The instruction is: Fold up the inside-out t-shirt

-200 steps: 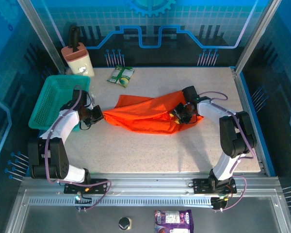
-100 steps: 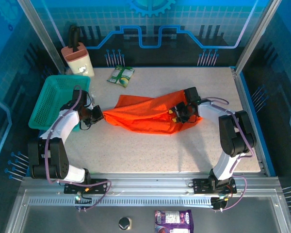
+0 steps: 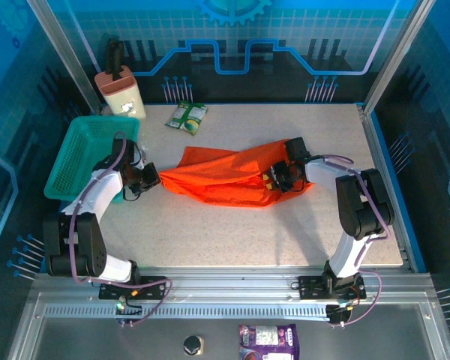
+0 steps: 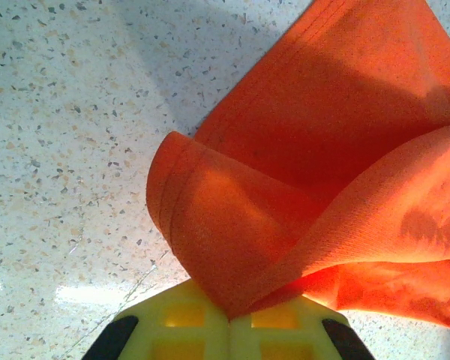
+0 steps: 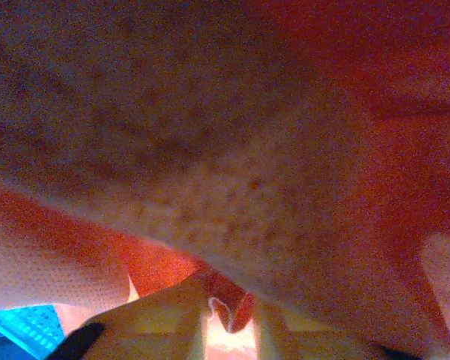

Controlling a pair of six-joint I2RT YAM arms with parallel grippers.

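The t-shirt [image 3: 225, 174] is plain bright orange-red; close under the right wrist camera it looks a darker, brownish red, perhaps only from shadow. The surface [image 3: 232, 232] is pale grey-white with dark and tan speckles. The left gripper [image 4: 229, 324] is yellow with black edges. The mesh basket [image 3: 75, 161] is teal, and the packet [image 3: 187, 117] is green and white.
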